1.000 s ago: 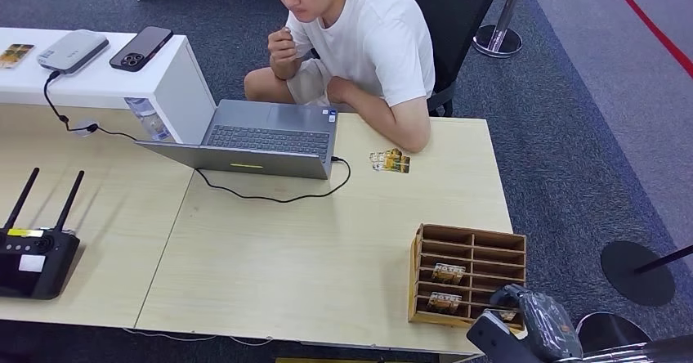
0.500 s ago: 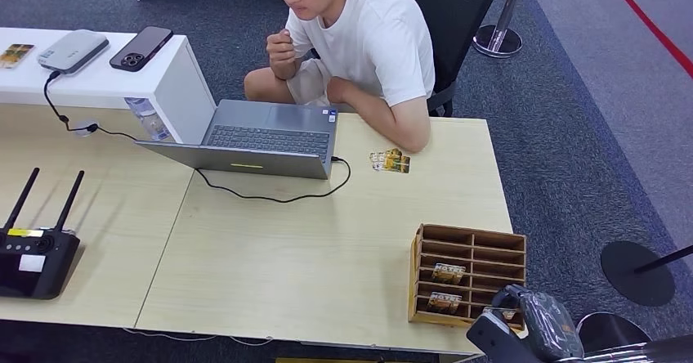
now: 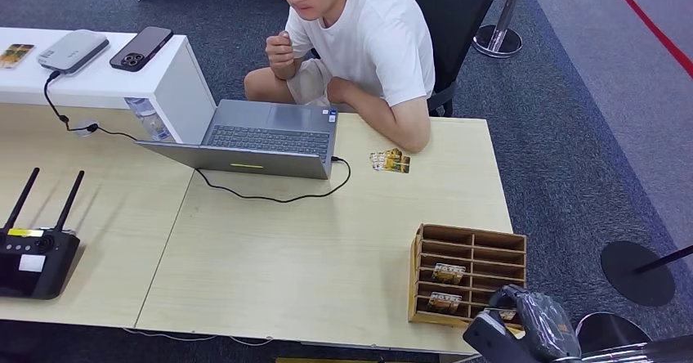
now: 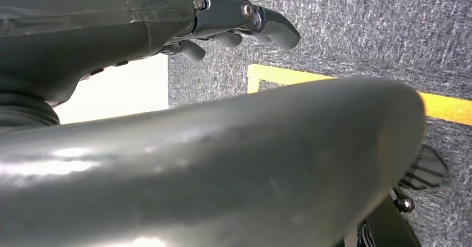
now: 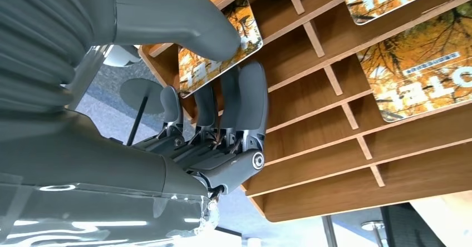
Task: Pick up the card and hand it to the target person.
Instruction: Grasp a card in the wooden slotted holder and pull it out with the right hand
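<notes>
The right hand (image 5: 211, 97) pinches a card (image 5: 220, 47) between thumb and fingers in the wooden rack's (image 3: 470, 273) nearest right slot, at 5 o'clock; its long axis runs along the slot.

The left hand's (image 4: 234, 27) fingers are loosely curled, holding nothing.

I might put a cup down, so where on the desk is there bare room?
The widest bare patch lies between the laptop with its cable and the wooden card rack. Another lies right of the loose cards, towards the desk edge. It is crowded at the rack, where the right hand grips a card.
</notes>
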You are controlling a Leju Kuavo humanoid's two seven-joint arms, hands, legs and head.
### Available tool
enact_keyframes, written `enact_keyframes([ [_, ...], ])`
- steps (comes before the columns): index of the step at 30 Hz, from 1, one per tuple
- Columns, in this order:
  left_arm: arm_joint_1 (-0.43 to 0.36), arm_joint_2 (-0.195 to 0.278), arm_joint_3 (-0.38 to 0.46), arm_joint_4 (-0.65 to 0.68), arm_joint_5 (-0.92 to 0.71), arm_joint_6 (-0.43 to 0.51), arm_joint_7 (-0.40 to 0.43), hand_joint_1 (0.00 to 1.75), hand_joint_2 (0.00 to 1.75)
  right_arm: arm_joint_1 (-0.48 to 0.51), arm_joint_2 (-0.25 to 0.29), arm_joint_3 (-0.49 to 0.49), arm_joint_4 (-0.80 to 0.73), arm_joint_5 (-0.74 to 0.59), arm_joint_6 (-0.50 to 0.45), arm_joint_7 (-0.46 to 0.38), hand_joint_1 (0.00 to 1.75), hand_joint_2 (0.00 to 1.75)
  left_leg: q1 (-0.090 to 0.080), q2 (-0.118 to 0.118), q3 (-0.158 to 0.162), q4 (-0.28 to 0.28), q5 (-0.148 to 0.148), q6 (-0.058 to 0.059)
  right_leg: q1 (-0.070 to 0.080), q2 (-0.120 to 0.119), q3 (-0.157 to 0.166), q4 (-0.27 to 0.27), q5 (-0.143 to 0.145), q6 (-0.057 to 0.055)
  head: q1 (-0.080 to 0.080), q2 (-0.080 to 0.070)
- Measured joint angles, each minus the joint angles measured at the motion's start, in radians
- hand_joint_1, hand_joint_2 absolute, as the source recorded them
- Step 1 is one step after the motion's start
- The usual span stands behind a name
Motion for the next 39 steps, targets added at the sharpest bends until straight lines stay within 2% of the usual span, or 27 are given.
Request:
enact_keyframes([
  [2, 0.0, 0.0, 0.0, 0.0, 0.0, 0.0, 0.0, 0.0, 0.0, 0.0, -0.001, 0.003, 0.0, 0.001, 0.0, 0.0, 1.25, 1.75, 0.0, 0.0, 0.0, 0.0, 0.0, 0.0, 0.0, 0.0, 0.0, 0.0, 0.0, 0.0, 0.0, 0.0],
  [6, 0.0, 0.0, 0.0, 0.0, 0.0, 0.0, 0.0, 0.0, 0.0, 0.0, -0.005, 0.009, 0.0, 0.003, 0.0, 0.001, 1.55, 1.75, 0.0, 0.0, 0.0, 0.0, 0.0, 0.0, 0.0, 0.0, 0.0, 0.0, 0.0, 0.0, 0.0, 0.0],
  [24, 0.0, 0.0, 0.0, 0.0, 0.0, 0.0, -0.018, 0.0, 0.0, 0.001, -0.011, 0.023, 0.0, 0.003, -0.007, 0.002, 1.49, 1.75, 0.0, 0.0, 0.0, 0.0, 0.0, 0.0, 0.0, 0.0, 0.0, 0.0, 0.0, 0.0, 0.0, 0.0],
  [28, 0.0, 0.0, 0.0, 0.0, -0.001, 0.0, -0.033, 0.0, 1.75, 0.002, -0.014, 0.023, 0.0, 0.002, -0.009, 0.003, 1.41, 1.75, 0.0, 0.0, 0.0, 0.0, 0.0, 0.0, 0.0, 0.0, 0.0, 0.0, 0.0, 0.0, 0.0, 0.0],
  [39, 0.0, 0.0, 0.0, 0.003, -0.002, 0.043, -0.059, 0.0, 1.75, 0.001, -0.014, 0.024, -0.001, 0.001, -0.05, -0.027, 1.41, 1.75, 0.0, 0.0, 0.0, 0.0, 0.0, 0.0, 0.0, 0.0, 0.0, 0.0, 0.0, 0.0, 0.0, 0.0],
])
